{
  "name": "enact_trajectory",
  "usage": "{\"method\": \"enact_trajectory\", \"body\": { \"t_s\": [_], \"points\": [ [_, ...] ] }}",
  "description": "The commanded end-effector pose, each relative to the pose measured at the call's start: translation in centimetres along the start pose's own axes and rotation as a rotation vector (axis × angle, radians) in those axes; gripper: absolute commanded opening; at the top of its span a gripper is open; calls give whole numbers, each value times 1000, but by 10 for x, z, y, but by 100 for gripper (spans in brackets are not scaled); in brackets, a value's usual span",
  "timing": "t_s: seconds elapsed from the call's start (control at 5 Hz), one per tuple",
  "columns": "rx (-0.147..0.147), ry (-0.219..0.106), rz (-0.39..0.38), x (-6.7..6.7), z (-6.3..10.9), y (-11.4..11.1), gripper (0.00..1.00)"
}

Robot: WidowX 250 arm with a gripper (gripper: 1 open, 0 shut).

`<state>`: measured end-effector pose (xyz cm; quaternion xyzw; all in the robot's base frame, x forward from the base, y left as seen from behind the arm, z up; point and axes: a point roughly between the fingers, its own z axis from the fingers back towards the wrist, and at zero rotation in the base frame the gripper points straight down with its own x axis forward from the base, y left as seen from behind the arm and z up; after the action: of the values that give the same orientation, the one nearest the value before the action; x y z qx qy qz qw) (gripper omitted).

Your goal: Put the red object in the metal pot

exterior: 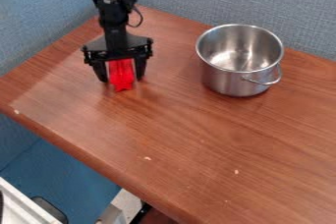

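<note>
The hand [120, 69] points straight down with its fingers spread wide, one on each side of the red block [122, 75], which lies on the wooden surface [197, 140] well left of the metal pot [241, 59]. Nothing is clamped yet. If the fingers close off-centre, the narrow block could twist or skid out. The pot looks empty.

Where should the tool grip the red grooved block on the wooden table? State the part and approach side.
Grip the bright red narrow block across its narrow width, at mid-length, coming straight down from above. It lies flat on the table, long sides exposed, and the open tool already straddles it.
</note>
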<state>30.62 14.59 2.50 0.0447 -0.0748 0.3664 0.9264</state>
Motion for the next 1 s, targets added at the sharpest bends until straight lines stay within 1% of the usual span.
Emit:
{"method": "enact_trajectory", "body": {
  "t_s": [0.0,0.8],
  "points": [
    [-27,-38,-9,12,9,-7,0],
    [1,-25,-51,4,12,-9,0]
  ]
}}
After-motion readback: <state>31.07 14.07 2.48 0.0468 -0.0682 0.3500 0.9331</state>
